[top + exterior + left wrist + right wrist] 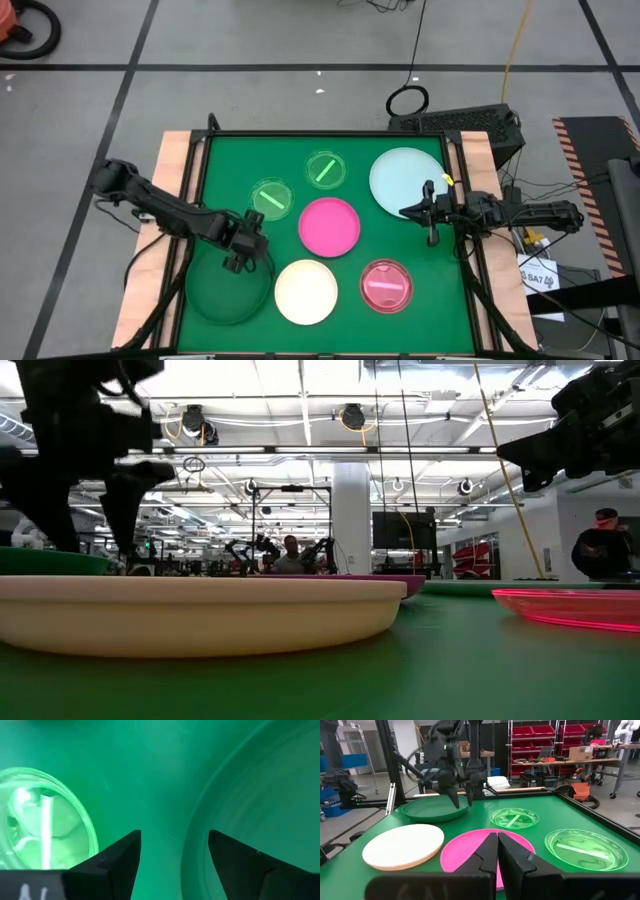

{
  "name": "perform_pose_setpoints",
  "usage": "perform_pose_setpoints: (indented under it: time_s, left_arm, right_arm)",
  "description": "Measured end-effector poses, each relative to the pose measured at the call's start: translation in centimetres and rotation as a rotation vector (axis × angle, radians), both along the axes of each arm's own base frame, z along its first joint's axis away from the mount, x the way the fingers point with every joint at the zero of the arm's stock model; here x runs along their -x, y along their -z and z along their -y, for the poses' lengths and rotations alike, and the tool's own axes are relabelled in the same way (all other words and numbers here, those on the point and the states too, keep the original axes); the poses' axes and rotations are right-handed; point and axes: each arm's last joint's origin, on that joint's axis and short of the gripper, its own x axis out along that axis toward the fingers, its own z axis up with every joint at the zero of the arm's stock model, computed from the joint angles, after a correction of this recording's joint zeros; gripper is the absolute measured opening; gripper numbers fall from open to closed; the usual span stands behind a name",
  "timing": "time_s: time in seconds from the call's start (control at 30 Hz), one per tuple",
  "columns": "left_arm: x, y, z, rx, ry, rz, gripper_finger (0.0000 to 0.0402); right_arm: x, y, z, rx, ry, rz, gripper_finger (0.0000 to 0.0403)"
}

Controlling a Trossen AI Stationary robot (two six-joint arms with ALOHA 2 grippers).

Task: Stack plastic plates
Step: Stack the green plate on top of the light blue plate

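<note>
High view: 7 plates laid singly on the green mat (220,160), nothing stacked yet. Left gripper (238,264) over the rim of the dark green plate (225,292), on the side facing the small green plate (271,198). Right gripper (432,238) just beside the blue plate (405,180). Magenta plate (329,226) at centre, cream plate (306,291) and pink plate (386,285) alongside, a second small green plate (325,169) farther back.

Low view: cream plate filling the foreground, pink plate to one side; left gripper hanging low over the dark green rim, contact impossible to tell.

Left wrist view: fingers (112,862) fairly wide apart, holding nothing, the dark green rim running between them. Likely risk: closing off-centre on so thin and sloped a rim, squeezing the plate out or tipping it. Small green plate near enough to get nudged by a sideways drag.

Right wrist view: fingers closed together on nothing. Magenta plate straight ahead, cream plate to its left, one small green plate beyond and the other to its right, left gripper across the mat. Further risk: both arms meeting over the centre, and small plates under larger ones making a wobbly pile.
</note>
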Motion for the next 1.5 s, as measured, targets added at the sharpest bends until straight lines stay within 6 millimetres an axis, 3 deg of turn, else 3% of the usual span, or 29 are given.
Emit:
perform_pose_setpoints:
  time_s: [0.3,0.67,0.83,1.23,1.5]
  left_arm:
    - [-0.7,2.3,0.3,-0.031,0.023,-0.104,0.0226]
    - [-1.3,2.5,-0.3,-0.04,0.065,-0.105,0.0085]
    - [-1.4,2.2,-0.5,-0.018,0.09,-0.119,0.0044]
    - [-3.7,-3.0,-0.5,-0.001,0.065,-0.107,0.0029]
    - [-4.4,-7.9,-1.4,0.002,-0.001,-0.131,0.001]
  right_arm:
    - [-0.1,0.1,0.0,0.0,-0.002,-0.009,0.0009]
    - [-0.1,0.1,0.0,0.0,-0.002,-0.009,0.0009]
    - [-0.1,0.1,0.0,0.0,-0.003,-0.009,0.0009]
    - [-0.1,0.1,0.0,0.0,-0.003,-0.009,0.0009]
    - [-0.1,0.1,0.0,-0.001,-0.003,-0.008,0.0009]
